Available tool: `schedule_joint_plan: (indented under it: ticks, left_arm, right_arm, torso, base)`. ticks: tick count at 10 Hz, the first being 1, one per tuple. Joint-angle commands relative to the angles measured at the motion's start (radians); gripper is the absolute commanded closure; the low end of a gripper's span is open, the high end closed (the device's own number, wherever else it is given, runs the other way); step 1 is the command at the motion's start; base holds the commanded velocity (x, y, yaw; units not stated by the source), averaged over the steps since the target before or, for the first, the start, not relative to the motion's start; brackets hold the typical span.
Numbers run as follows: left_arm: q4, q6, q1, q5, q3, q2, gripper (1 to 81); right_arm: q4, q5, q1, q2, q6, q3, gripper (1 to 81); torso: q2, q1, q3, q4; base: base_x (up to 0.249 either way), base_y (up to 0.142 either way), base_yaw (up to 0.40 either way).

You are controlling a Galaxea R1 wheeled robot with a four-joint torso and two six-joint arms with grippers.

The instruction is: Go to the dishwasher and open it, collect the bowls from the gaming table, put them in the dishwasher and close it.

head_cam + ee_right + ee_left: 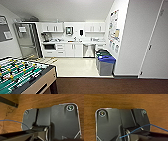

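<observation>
Brown wood-look floor runs under me, and beyond it pale floor leads into a kitchenette along the far wall. I place everything from the dishwasher (88,50), the steel-fronted unit set under the counter (75,41). It is shut, with white cabinet doors (74,50) just to its left and a stack of white drawers (60,47) further left again. A tall steel fridge (26,38) stands well to its left at the end of the run. A blue-lidded bin (106,64) and a darker one behind it sit in front of the dishwasher and to its right, close to the straight path in.

Well in front of the dishwasher and far to its left, near me, is the gaming table (23,75), with its green field and rods. I cannot make out any bowls on it from this angle.

I judge the dishwasher door to be stiff, fairly heavy and hinged low, and its brushed front too smooth to grip. The horizontal bar handle near the top edge is the place to take hold; it is too small here for me to see clearly.

Both wrist views look down on wood-look floor past the arms' dark plates. I cannot tell whether either claw is apart or together.
</observation>
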State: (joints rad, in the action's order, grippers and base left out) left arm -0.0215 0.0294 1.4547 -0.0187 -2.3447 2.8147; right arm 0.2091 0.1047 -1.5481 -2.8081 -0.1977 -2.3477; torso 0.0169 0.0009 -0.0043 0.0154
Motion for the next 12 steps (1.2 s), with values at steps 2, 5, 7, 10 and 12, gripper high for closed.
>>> schedule_joint_plan:
  ticks: [2,5,7,10,12]
  left_arm:
    - [0.011,0.003,-0.058,-0.047,0.013,-0.012,1.0]
    - [0.011,0.003,-0.058,-0.046,0.013,-0.010,1.0]
    - [0.011,0.003,-0.058,-0.046,0.013,-0.012,1.0]
    - [0.011,0.003,-0.058,-0.046,0.011,-0.012,1.0]
    - [0.012,0.003,-0.058,-0.046,0.011,-0.012,1.0]
  right_arm:
    - [-0.002,-0.042,0.056,0.013,0.004,0.002,1.0]
    - [-0.004,-0.039,0.056,0.008,0.004,-0.001,1.0]
    - [-0.002,-0.037,0.053,0.008,0.004,-0.001,1.0]
    - [-0.002,-0.037,0.055,0.008,0.006,-0.001,1.0]
    - [-0.002,-0.037,0.056,0.006,0.006,0.002,1.0]
  torso:
    - [0.000,0.000,0.000,0.000]
    - [0.000,0.000,0.000,0.000]
    - [0.000,0.000,0.000,0.000]
    - [0.000,0.000,0.000,0.000]
    - [0.000,0.000,0.000,0.000]
  base:
    - [0.147,0.000,0.000]
    - [0.146,0.000,0.000]
    - [0.147,0.000,0.000]
    - [0.147,0.000,0.000]
    - [0.147,0.000,0.000]
